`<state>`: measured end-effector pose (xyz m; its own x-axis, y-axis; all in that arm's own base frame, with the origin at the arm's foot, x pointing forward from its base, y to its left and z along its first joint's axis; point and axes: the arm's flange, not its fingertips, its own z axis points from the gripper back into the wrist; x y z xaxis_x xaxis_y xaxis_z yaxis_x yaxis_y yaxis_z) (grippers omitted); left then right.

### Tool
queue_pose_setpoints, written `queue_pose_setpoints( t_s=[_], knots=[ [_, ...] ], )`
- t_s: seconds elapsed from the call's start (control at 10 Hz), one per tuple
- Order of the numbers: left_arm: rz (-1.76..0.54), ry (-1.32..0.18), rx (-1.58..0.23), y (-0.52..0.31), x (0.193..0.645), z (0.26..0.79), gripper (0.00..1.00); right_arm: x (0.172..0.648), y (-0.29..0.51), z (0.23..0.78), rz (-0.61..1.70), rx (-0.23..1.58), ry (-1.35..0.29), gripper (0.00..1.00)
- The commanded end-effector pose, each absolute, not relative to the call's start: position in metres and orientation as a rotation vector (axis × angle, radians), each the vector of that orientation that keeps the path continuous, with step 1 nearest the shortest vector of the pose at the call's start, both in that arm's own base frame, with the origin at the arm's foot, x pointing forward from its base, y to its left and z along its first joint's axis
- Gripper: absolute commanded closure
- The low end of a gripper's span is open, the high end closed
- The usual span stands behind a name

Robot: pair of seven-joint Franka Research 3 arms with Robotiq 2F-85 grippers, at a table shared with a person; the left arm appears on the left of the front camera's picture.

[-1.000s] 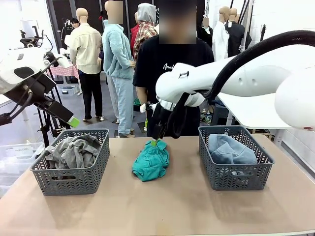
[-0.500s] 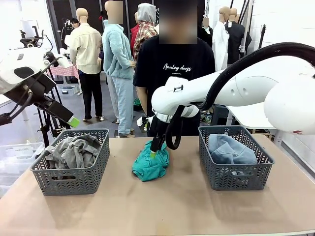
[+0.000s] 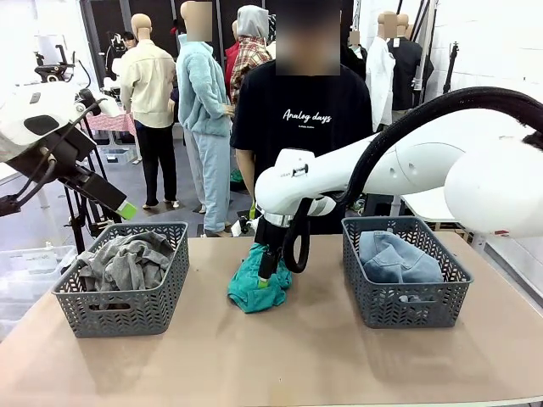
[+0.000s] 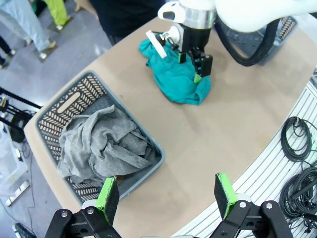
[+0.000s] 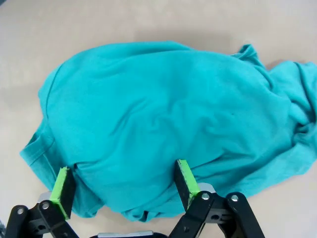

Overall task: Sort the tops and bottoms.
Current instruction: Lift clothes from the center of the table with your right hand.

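Front view: teal top about to get grabbed

Big tan worktop [image 3: 322,356] with 2 grey baskets. Left basket [image 3: 123,309] has the grey top [image 3: 127,261], right basket [image 3: 405,301] has the denim bottoms [image 3: 394,259]. The teal top [image 3: 254,284] sits bunched on the worktop between them. Right claw [image 5: 124,191] is wide open, pads straddling the cloth; left claw [image 4: 166,198] hangs open and empty over the left basket. Next, I'd guess: squeeze shut, lift, carry left.

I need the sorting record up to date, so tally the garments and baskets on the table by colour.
Grey garment, in the left basket: 1
Teal-green garment, on the table between the baskets: 1
Light blue denim garment, in the right basket: 1
Grey baskets: 2
Total: 5
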<state>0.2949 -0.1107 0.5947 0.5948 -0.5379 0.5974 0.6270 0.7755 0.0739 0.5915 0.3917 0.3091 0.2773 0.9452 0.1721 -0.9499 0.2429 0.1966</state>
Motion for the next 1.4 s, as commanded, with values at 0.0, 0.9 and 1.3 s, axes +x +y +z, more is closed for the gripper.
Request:
queue_pose_setpoints(
  t_s=[0.0,0.9,1.3],
  knots=[
    [-0.680,-0.645,-0.162,-0.109,0.295,0.595,0.00,0.589,0.391,0.311,1.334,0.247,0.024,0.00],
    [-0.680,-0.645,-0.162,-0.109,0.295,0.595,0.00,0.592,0.386,0.318,1.332,0.253,0.031,1.00],
    [-0.680,-0.645,-0.162,-0.109,0.295,0.595,0.00,0.589,0.380,0.355,1.274,0.286,-0.037,1.00]
  ],
)
